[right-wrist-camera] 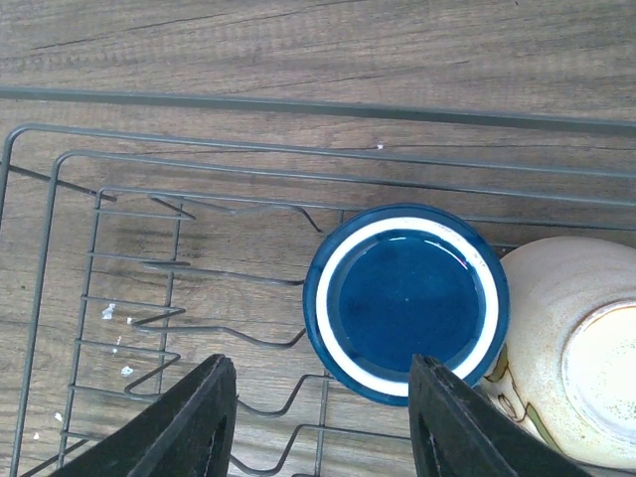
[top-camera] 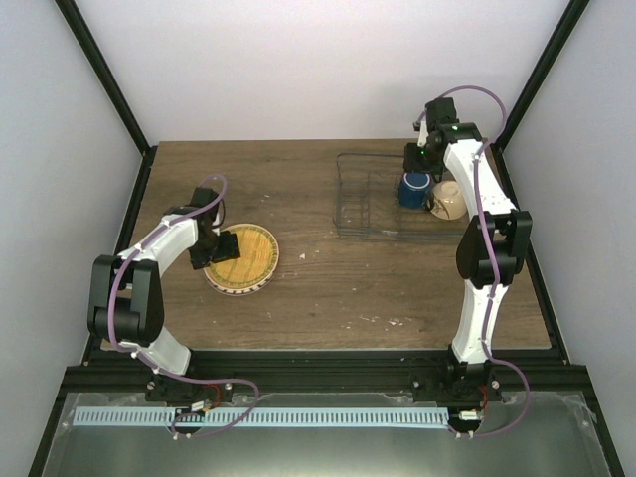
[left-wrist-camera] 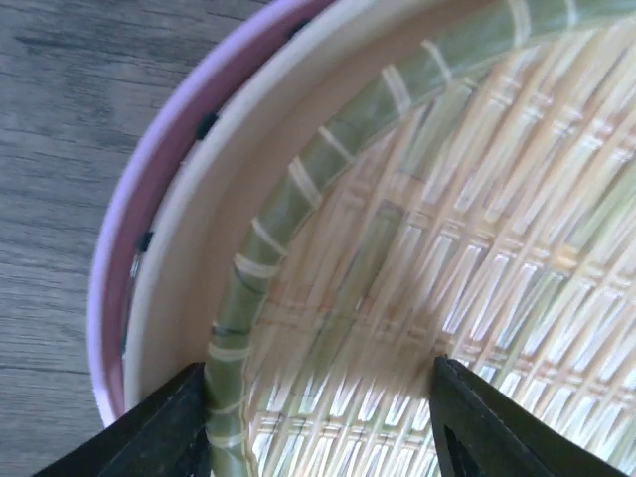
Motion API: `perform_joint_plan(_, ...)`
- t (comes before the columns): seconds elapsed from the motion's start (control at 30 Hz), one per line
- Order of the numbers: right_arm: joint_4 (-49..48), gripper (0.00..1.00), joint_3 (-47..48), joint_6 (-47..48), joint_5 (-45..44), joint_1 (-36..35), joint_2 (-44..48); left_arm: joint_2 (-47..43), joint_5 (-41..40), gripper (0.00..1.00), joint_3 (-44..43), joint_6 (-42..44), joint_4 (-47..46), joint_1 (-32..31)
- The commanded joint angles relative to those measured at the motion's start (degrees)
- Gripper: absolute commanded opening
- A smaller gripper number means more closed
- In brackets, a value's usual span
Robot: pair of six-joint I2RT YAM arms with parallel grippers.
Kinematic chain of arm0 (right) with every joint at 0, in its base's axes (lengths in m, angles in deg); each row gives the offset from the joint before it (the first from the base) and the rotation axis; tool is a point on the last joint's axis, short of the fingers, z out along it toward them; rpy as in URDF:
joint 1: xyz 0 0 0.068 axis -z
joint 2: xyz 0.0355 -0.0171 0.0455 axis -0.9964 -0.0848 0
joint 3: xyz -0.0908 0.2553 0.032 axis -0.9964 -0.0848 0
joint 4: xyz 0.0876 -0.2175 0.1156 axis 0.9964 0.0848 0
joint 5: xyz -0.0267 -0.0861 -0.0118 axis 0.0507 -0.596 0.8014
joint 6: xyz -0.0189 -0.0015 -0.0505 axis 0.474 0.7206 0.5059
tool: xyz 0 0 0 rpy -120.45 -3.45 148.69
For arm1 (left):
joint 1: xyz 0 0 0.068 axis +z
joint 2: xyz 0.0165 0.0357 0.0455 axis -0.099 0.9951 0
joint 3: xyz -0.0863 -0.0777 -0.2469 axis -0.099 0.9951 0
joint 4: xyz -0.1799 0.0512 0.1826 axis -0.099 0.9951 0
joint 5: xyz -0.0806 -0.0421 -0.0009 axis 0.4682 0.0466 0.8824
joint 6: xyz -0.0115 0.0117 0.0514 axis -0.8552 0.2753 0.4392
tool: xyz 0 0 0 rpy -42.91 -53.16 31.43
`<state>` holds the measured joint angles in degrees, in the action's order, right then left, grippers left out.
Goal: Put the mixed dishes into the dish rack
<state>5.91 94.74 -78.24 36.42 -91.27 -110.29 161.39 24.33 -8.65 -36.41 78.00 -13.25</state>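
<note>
The plates lie stacked at the left of the table: the yellow-orange grid-patterned plate (top-camera: 248, 256) (left-wrist-camera: 467, 229) on top, the white plate's rim with black stripes (left-wrist-camera: 214, 199) under it, and the pink plate's rim (left-wrist-camera: 149, 189) lowest. My left gripper (top-camera: 221, 248) (left-wrist-camera: 318, 427) is open and low over the stack's left edge, with the yellow plate's rim between its jaws, close to the left finger. The dish rack (top-camera: 363, 199) (right-wrist-camera: 199, 159) holds the dark blue mug (top-camera: 414, 189) (right-wrist-camera: 405, 298) and the cream bowl (top-camera: 449, 199) (right-wrist-camera: 576, 348). My right gripper (top-camera: 422, 159) (right-wrist-camera: 318, 427) is open and empty above the rack.
The rack's left half shows only wire dividers (right-wrist-camera: 149, 298). White crumbs (top-camera: 393, 320) lie on the wood near the front. Black frame posts (top-camera: 104, 75) stand at the table's back corners, and white walls close in the sides.
</note>
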Motion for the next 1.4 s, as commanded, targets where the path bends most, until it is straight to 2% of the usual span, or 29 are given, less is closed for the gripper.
perform_joint_plan(0.0, 1.01, 0.49, 0.97, 0.77, -1.65, -1.02, 1.69, 1.42, 3.71, 0.50, 1.67, 1.36, -2.76, 0.02)
perform_joint_plan(0.07, 1.28, 0.49, 1.08, 0.74, -2.25, -1.35, 1.63, 1.25, 4.15, 0.39, 2.54, 1.56, -3.40, 0.01)
perform_joint_plan(0.23, 1.84, 0.49, 1.30, 1.19, -3.94, -2.61, 1.34, 0.06, 4.81, 0.23, 4.78, 1.53, -4.42, 0.10)
perform_joint_plan(0.6, 2.88, 0.49, 2.66, 1.52, -5.13, -4.73, 0.00, -5.46, 4.77, 0.06, 7.93, 1.39, -3.28, 0.68)
perform_joint_plan(0.87, 3.25, 0.49, 2.64, 1.62, -4.08, -6.06, 0.27, -10.28, 4.60, 0.04, 8.58, 1.74, -1.62, 2.40)
perform_joint_plan(1.1, 1.86, 0.50, 2.34, 2.73, 7.61, -9.56, 2.61, -9.90, 4.81, 0.03, 7.95, 1.68, -1.57, 2.42)
perform_joint_plan(1.2, 2.15, 0.50, 3.04, 3.03, 8.19, -12.69, 2.79, -9.75, 4.44, 0.04, 7.22, 1.91, -1.29, 2.43)
perform_joint_plan(1.3, 2.45, 0.50, 3.12, 3.05, 6.73, -15.03, 2.68, -9.22, 3.93, 0.07, 6.68, 2.10, -1.26, 2.39)
perform_joint_plan(1.37, 2.56, 0.50, 3.14, 3.04, 6.25, -15.64, 2.57, -9.00, 3.79, 0.16, 6.47, 2.10, -1.26, 2.39)
